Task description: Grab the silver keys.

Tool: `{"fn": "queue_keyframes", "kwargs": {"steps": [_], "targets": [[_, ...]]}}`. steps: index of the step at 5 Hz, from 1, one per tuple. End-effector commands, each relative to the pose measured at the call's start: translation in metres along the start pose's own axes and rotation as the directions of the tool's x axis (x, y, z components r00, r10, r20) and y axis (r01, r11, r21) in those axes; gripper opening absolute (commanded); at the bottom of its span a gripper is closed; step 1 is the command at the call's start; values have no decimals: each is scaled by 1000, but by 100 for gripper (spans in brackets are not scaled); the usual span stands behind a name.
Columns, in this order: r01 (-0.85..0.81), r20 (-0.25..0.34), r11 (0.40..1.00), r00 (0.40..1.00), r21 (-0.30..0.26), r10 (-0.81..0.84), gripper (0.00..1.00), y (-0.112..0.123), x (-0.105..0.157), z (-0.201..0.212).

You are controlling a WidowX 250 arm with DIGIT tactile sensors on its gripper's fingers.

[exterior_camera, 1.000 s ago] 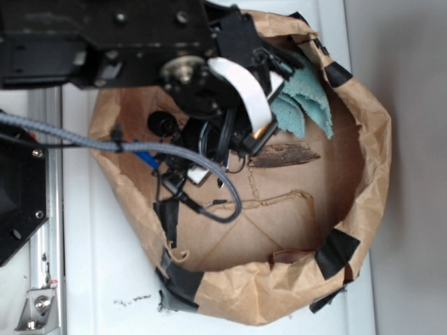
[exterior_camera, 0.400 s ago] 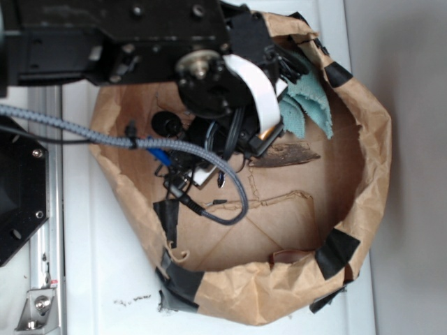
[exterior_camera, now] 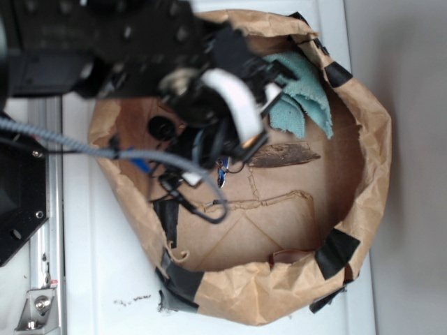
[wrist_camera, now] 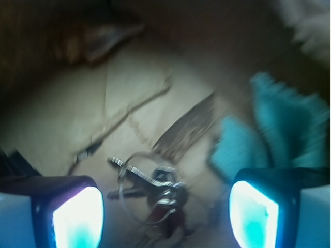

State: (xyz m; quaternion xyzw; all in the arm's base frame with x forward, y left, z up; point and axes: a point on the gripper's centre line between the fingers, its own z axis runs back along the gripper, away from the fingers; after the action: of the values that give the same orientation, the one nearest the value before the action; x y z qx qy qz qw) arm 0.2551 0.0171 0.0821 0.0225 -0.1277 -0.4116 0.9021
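Keys (wrist_camera: pixel 152 188) between spread gripper (wrist_camera: pixel 165 212) fingers — untouched

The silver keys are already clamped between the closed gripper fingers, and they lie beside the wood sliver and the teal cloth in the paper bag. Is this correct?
Not quite. The wrist view shows the gripper open, its fingers standing apart on either side of the silver keys, which are not clamped. The rest holds: the keys lie beside the wood sliver and the teal cloth in the paper bag.

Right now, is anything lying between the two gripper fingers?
Yes. In the wrist view the silver keys lie in the gap of the open gripper, on the brown paper. Nothing else sits between the fingers.
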Motion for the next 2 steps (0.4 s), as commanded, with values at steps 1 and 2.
{"fn": "queue_keyframes", "kwargs": {"steps": [1,2], "targets": [[112,20,994,993,12,-113,100,-6,-13,-1],[117,41,992,992,35,-119,100,-13,-14,-8]]}}
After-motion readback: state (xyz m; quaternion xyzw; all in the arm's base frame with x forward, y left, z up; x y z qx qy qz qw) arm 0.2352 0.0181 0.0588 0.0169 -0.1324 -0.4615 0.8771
